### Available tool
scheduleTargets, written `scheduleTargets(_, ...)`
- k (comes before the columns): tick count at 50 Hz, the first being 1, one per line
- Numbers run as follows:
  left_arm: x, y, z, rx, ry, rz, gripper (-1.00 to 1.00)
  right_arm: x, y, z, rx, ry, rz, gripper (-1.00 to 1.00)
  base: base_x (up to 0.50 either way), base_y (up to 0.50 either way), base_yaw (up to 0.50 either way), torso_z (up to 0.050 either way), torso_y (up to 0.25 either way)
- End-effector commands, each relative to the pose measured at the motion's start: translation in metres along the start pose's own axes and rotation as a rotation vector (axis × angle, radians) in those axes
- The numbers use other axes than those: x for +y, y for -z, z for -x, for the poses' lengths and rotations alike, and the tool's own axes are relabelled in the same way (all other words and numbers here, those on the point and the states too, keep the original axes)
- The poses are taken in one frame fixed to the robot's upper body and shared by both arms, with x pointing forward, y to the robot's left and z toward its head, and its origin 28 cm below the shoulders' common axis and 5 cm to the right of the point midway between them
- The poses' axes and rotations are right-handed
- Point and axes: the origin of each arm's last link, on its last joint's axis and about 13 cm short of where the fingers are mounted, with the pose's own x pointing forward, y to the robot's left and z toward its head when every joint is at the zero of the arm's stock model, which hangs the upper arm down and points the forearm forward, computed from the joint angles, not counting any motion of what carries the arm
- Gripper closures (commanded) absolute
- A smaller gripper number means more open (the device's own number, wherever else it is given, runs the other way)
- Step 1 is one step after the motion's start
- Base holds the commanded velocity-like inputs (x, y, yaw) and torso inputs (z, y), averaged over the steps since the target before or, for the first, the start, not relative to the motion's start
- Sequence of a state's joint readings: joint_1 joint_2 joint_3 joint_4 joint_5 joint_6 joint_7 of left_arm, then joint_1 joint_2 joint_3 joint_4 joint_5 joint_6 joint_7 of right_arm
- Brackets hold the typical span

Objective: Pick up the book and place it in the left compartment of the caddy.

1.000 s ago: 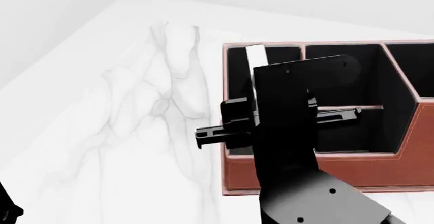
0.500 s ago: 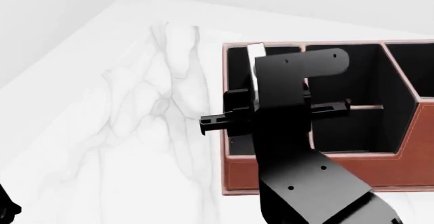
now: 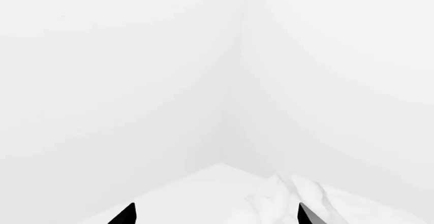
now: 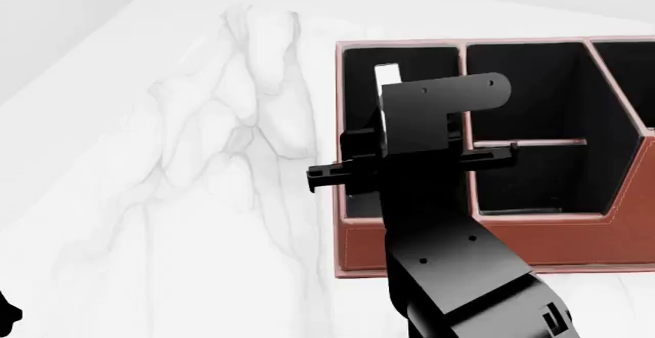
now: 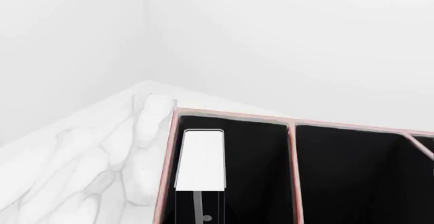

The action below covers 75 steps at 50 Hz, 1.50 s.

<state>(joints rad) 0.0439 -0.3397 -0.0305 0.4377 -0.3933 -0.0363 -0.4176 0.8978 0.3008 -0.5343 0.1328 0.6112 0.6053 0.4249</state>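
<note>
The reddish-brown caddy [image 4: 409, 257] stands on the marble table at the right. My right gripper [image 4: 381, 119] hangs over the caddy's left compartment [image 4: 358, 73], mostly hidden under my own arm. It is shut on the book [image 4: 387, 74], whose white page edge sticks up beyond the arm, inside that bay. In the right wrist view the book [image 5: 201, 158] stands just ahead of the gripper [image 5: 198, 216], within the left compartment [image 5: 261, 173]. My left gripper [image 3: 215, 215] is open and empty, facing bare wall and a table corner.
The bay with a thin crosswise divider [image 4: 527, 142] lies right of the left compartment, and the taller-walled bay [image 4: 624, 70] is at far right. White marble tabletop [image 4: 205, 162] spreads left of the caddy. A bit of my left arm [image 4: 5, 311] shows at the bottom left.
The right gripper and the book have sunk lower and come nearer within the left compartment. The head view has tilted, so the caddy sits higher in the picture.
</note>
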Motion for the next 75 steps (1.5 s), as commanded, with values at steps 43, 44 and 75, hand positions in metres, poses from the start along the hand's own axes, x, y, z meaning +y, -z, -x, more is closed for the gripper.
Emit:
scheduleTargets(43,-0.002,-0.001,0.006,-0.033,0.013,-0.008,-1.00,-0.010,-0.033,-0.043,-0.092,-0.010,-0.008,1.00,0.00,0.00,0.00,0.000,-0.051)
scheduleTargets(44,-0.002,-0.001,0.006,-0.034,0.013,-0.008,-1.00,-0.010,-0.033,-0.043,-0.093,-0.009,-0.009,1.00,0.00,0.00,0.00,0.000,-0.047)
scheduleTargets(75,-0.001,-0.004,0.007,-0.047,0.015,0.008,-1.00,-0.016,-0.041,-0.058,-0.117,0.000,-0.032,1.00,0.00,0.00,0.00,0.000,-0.067)
